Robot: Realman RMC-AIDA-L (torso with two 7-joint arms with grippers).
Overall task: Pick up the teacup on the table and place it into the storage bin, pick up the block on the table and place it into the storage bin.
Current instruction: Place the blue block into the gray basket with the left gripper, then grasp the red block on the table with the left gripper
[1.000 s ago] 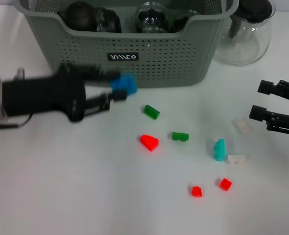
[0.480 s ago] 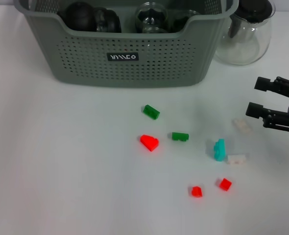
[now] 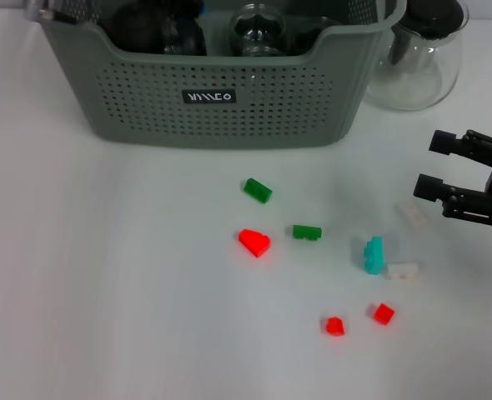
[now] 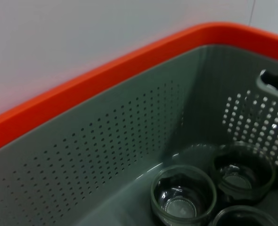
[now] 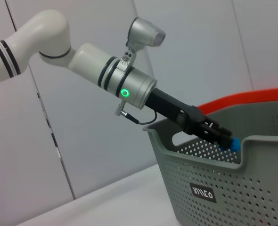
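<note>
The left gripper [image 5: 226, 140] reaches over the rim of the storage bin [image 3: 229, 92], its jaws closed on a blue block [image 5: 234, 143] held at the tips, directly above the bin's interior. Judged step: release of the block into the bin. To do it well, the jaws should open only once the block is fully inside the rim and clear of the glass cups [image 4: 183, 195] standing beneath.

The right gripper [image 3: 467, 177] hovers beside the loose pieces on the table [image 3: 104, 292], jaws apart and empty; a white block [image 3: 412, 213] lies just below them.

The right wrist view best shows the left arm and the held block. The head view shows little of it. The left wrist view shows mostly the bin's inner wall and rim, with the cups at the bottom right.
</note>
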